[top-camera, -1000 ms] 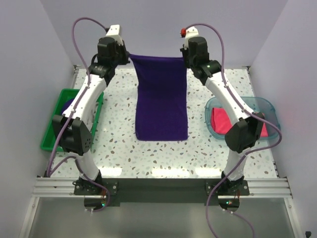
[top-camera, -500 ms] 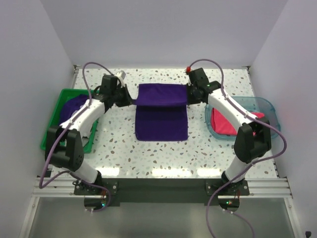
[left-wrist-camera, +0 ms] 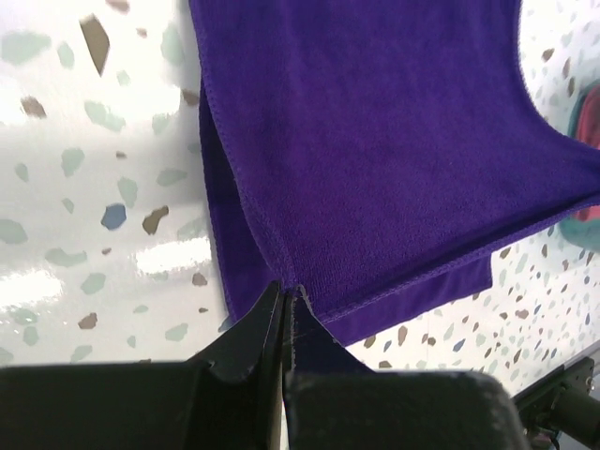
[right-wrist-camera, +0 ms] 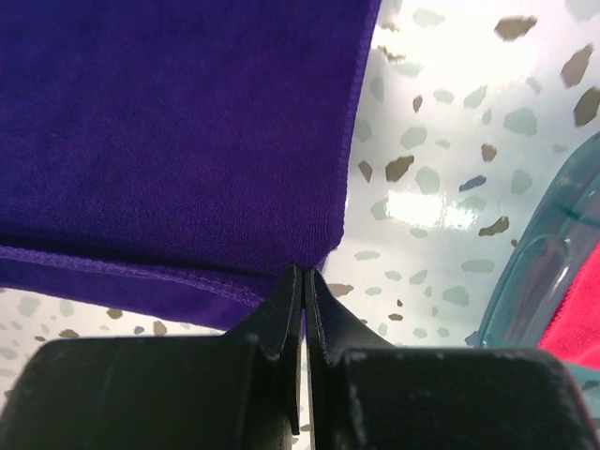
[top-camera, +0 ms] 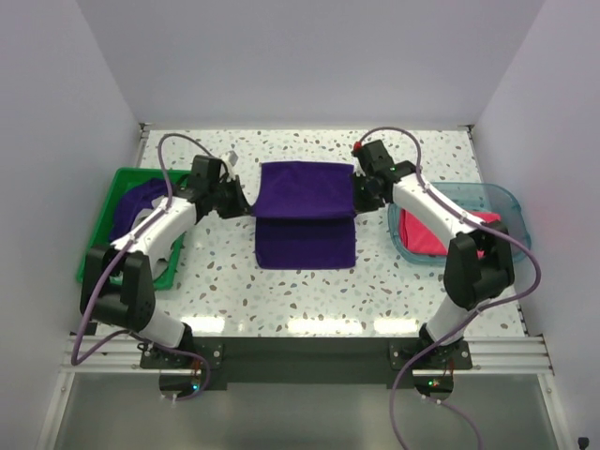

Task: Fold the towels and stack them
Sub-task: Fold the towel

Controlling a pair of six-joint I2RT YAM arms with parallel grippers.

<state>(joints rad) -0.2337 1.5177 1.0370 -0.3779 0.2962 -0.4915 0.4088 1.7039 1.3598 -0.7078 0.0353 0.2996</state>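
On the speckled table, the left gripper and right gripper each stood clamped on a corner of the half-folded purple towel.

Left end effector clamped, right one clamped

Lab test cell: plain white walls boxing a speckled table, aluminium rail bolted along its near edge.

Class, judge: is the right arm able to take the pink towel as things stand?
Probably not: the right gripper is shut on a corner of the purple towel; the pink towel lies nearby.
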